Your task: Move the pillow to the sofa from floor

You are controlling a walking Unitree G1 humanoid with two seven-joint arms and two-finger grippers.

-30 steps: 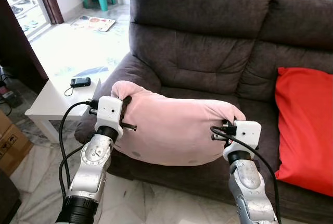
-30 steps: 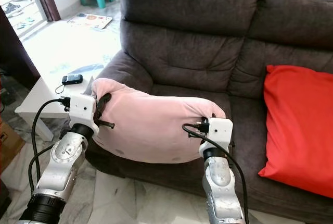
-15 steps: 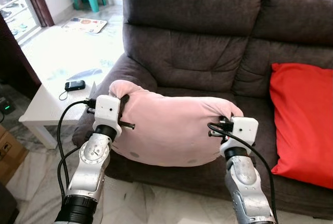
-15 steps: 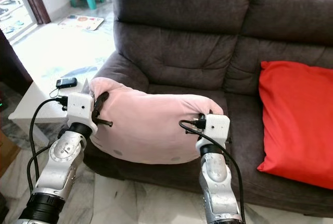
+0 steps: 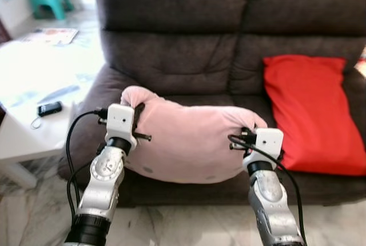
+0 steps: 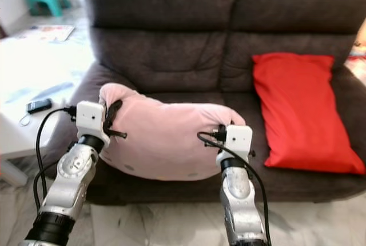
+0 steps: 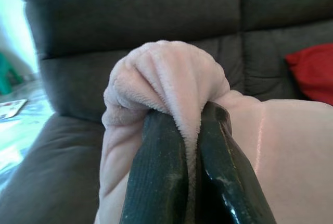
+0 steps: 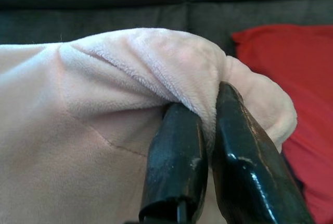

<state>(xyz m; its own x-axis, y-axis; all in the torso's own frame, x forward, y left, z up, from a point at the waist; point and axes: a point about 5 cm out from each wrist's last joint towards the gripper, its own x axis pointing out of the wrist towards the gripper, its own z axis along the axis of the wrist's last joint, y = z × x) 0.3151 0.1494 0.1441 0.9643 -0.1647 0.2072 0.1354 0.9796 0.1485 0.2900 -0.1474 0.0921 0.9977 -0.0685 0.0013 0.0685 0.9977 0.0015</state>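
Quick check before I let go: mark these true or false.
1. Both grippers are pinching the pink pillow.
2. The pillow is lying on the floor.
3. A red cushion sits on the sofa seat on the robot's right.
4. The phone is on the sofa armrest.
1. True. The left gripper and right gripper each clamp a fold of the pink pillow.
2. False. It hangs between the grippers in front of the sofa seat.
3. True. The red cushion leans there.
4. False. The phone lies on the white table.
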